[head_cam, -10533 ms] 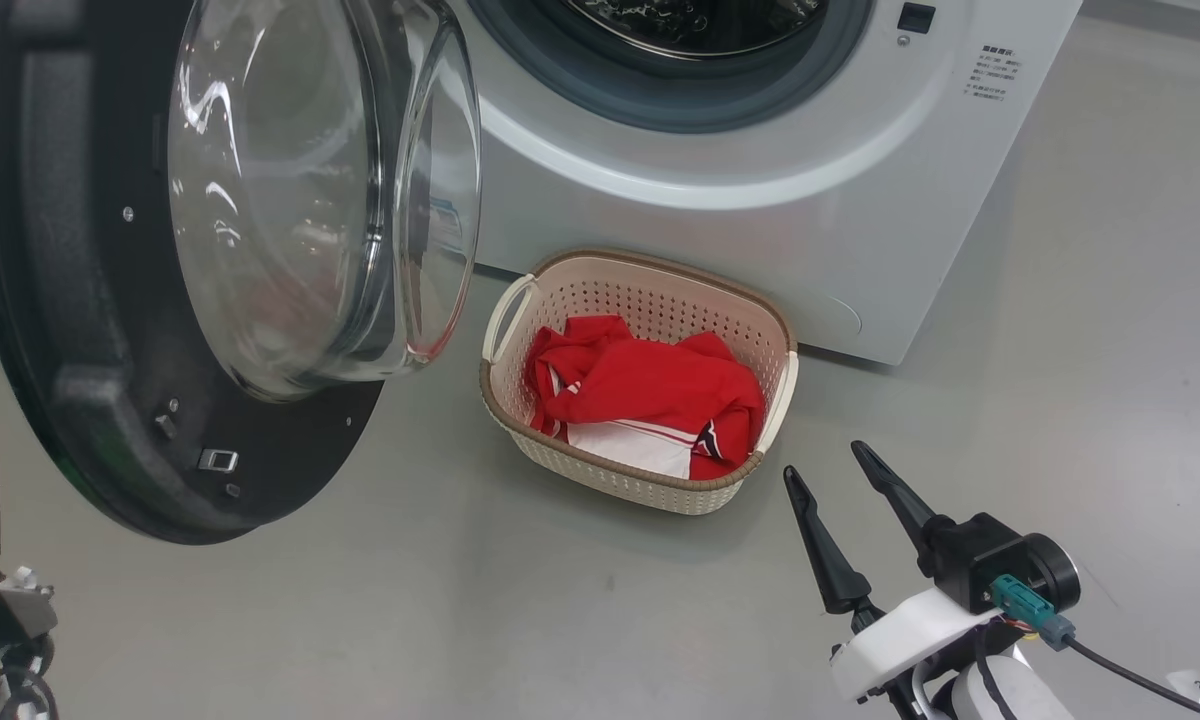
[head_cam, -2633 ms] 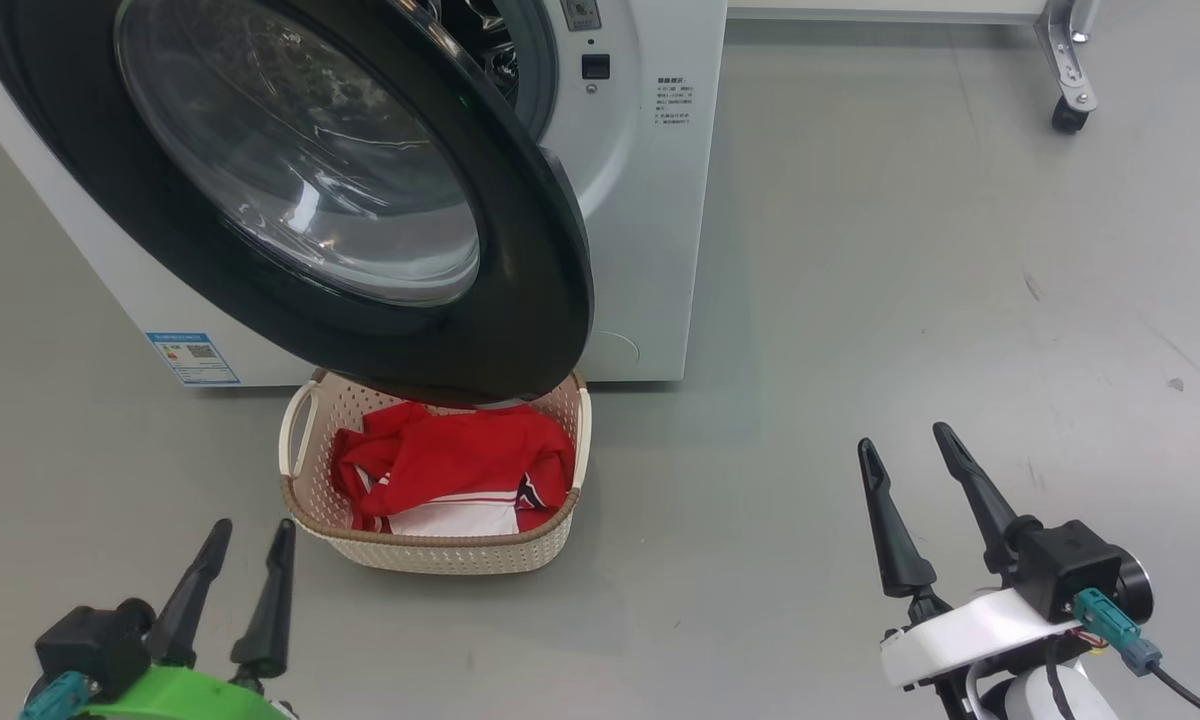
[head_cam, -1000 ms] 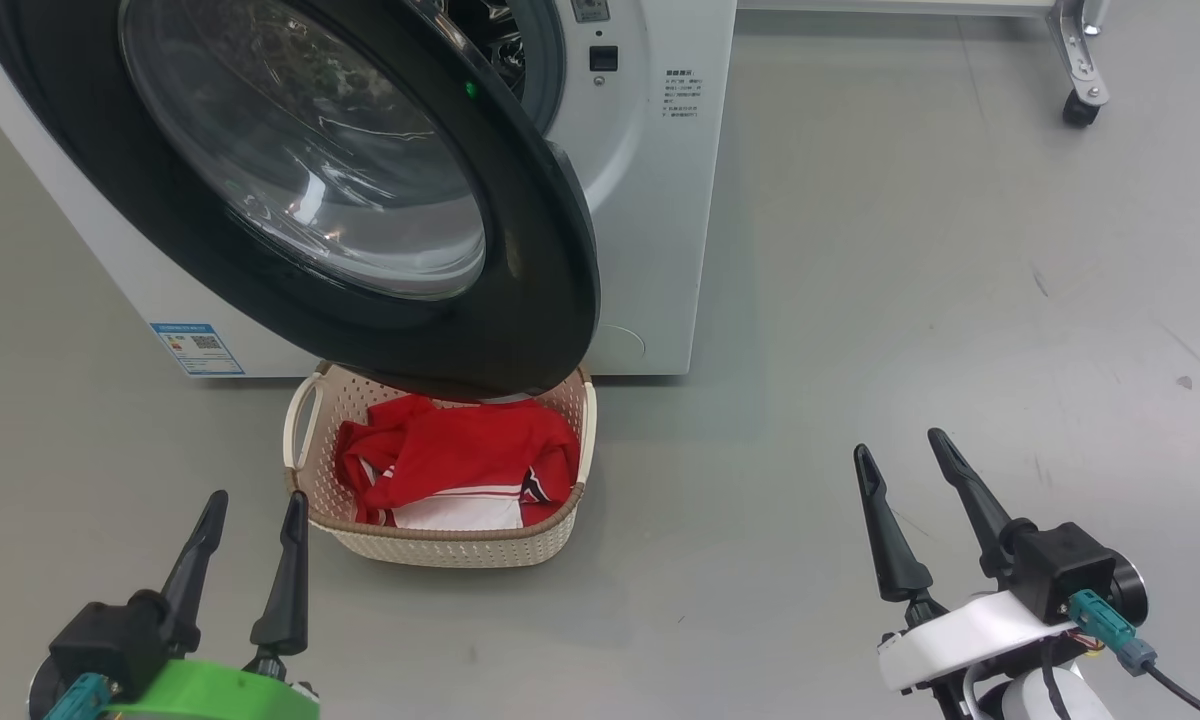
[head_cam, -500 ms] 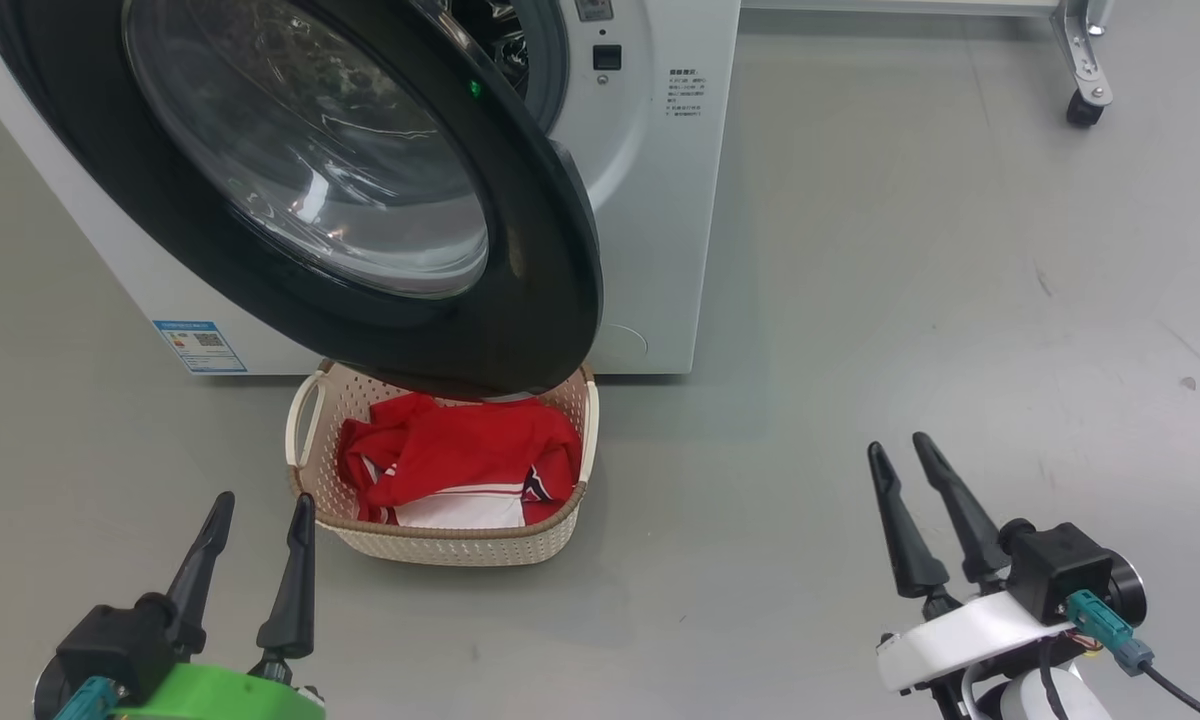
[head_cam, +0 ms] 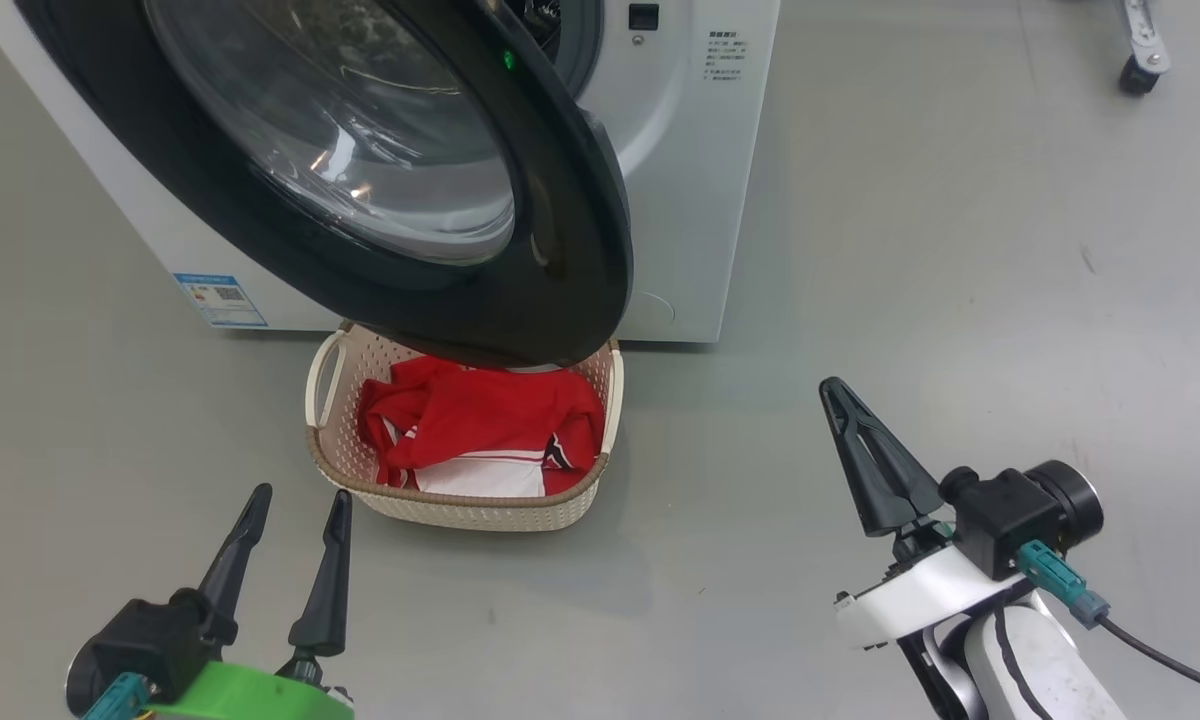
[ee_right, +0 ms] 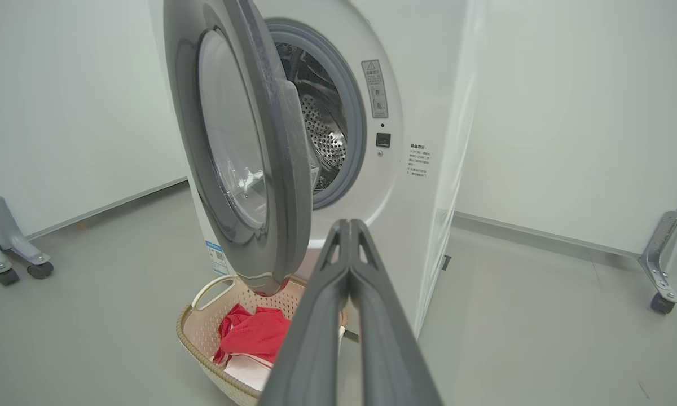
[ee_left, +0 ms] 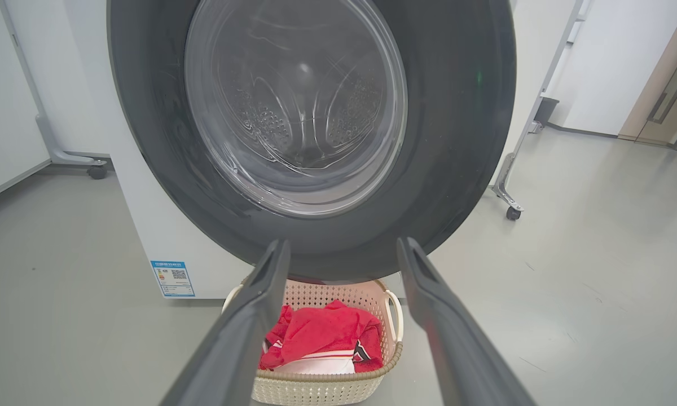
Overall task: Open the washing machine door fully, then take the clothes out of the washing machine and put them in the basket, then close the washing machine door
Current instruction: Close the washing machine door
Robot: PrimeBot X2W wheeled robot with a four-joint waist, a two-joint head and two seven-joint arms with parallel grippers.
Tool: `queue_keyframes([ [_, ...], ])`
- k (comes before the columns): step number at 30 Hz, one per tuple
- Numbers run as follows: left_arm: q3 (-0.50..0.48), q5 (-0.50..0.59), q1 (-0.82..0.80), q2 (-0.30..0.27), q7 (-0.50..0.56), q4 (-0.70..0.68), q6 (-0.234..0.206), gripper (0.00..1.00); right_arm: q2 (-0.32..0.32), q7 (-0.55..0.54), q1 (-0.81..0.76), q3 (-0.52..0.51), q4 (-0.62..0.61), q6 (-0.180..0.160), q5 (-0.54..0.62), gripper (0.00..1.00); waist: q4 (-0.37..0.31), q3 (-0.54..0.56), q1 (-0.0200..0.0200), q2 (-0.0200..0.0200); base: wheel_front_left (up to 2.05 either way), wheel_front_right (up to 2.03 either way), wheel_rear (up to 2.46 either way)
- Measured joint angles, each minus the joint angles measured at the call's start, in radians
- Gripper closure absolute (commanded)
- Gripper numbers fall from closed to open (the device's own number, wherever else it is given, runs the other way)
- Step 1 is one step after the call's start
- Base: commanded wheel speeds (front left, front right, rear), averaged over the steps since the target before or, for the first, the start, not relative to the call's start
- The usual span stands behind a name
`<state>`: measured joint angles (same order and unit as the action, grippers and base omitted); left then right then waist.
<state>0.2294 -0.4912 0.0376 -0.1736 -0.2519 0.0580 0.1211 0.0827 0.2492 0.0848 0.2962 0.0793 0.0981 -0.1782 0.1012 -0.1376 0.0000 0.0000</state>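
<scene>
Head view: door (head_cam: pixel 580 250) stands ajar on the washer (head_cam: pixel 700 200), its lower edge over the far rim of the basket (head_cam: pixel 480 512). Clothes (head_cam: pixel 490 415) lie in the basket, just before the washer. Left gripper (head_cam: pixel 300 493), near left, is open and empty. Right gripper (head_cam: pixel 832 388), near right, is closed on nothing.

The left hand (head_cam: pixel 300 493) has two long, tapering black fingers (head_cam: pixel 322 590) on a black block (head_cam: pixel 150 635), mounted to a bright green wrist shell (head_cam: pixel 250 698) with a teal connector (head_cam: pixel 115 697). The right hand (head_cam: pixel 830 386) has matching fingers, a white wrist shell (head_cam: pixel 910 595) and a black cylindrical housing (head_cam: pixel 1070 497). A second teal connector (head_cam: pixel 1055 585) feeds a black cable (head_cam: pixel 1160 655) beside the white forearm (head_cam: pixel 1045 660).
</scene>
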Motion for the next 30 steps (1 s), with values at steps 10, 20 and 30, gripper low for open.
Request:
queue_keyframes([
  [10, 0.048, 0.0, -0.053, 0.026, 0.0, -0.008, 0.0, 0.0, 0.042, -0.028, 0.136, 0.106, 0.022, 0.024, 0.042, 1.0, 0.071, -0.064, 0.0, 0.0, 0.0, 0.0, 0.0],
  [20, 0.057, -0.037, -0.103, 0.075, 0.0, -0.024, 0.0, 0.0, 0.086, -0.074, 0.268, 0.136, 0.068, 0.024, 0.052, 1.0, 0.156, -0.13, 0.0, 0.0, 0.0, 0.0, 0.0],
  [30, 0.065, -0.048, -0.142, 0.088, 0.0, -0.022, 0.0, 0.0, 0.118, -0.099, 0.359, 0.182, 0.137, 0.024, 0.034, 1.0, 0.257, -0.202, 0.0, 0.0, 0.0, 0.0, 0.0],
])
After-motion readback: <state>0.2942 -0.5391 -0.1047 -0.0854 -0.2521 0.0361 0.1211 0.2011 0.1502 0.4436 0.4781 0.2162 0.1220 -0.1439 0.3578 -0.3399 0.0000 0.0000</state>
